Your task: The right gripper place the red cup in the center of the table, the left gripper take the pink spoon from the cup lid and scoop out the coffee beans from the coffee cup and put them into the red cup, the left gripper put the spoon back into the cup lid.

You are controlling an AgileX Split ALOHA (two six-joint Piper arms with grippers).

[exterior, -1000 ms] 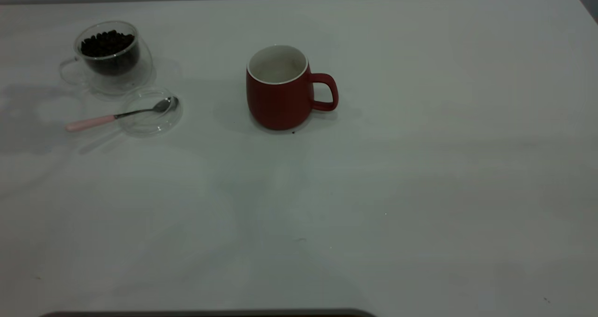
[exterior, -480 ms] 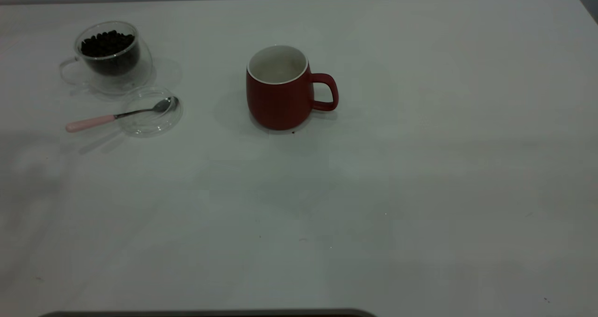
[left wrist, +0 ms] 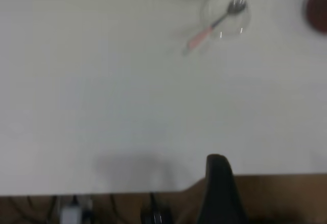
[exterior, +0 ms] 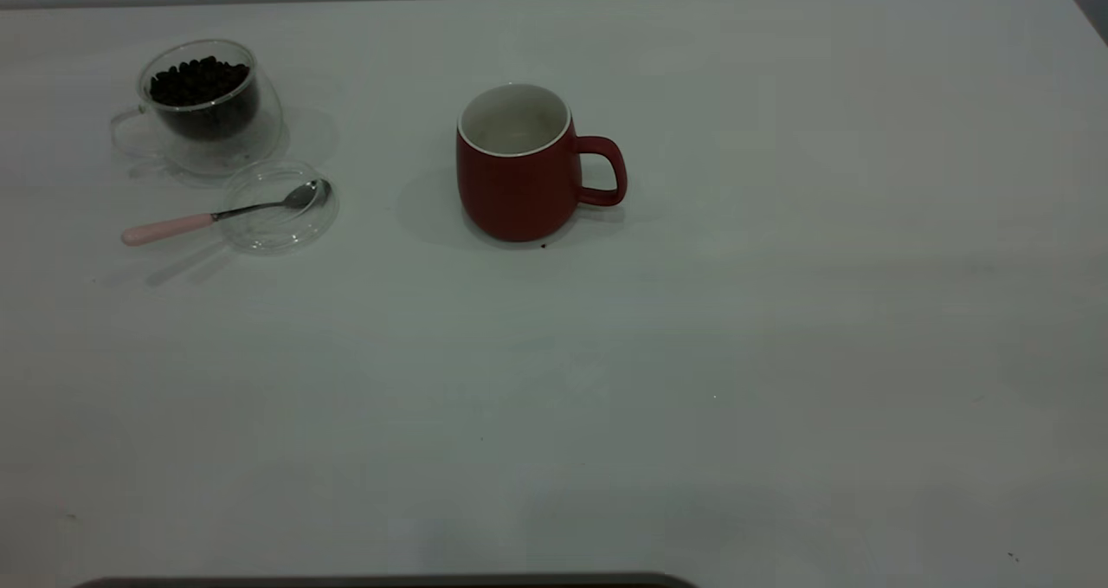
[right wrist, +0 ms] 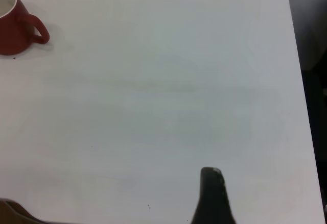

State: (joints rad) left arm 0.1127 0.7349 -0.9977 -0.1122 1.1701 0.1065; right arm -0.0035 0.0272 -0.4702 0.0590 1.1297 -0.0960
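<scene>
While moving, left hand [left wrist: 217, 183], pink spoon [left wrist: 214, 25] far.

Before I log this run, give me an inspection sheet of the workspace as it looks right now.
Surface: white table, a few dark specks.
Job's things: red cup upright near centre, looks empty; coffee cup holding coffee beans; pink spoon bowl resting in cup lid.
Clutter: nothing seen.
Hands: left hand and right hand back at the table's edge, only one finger visible each.
Cables: dark leads below table edge, left wrist view.
Surroundings: grey wall.
</scene>
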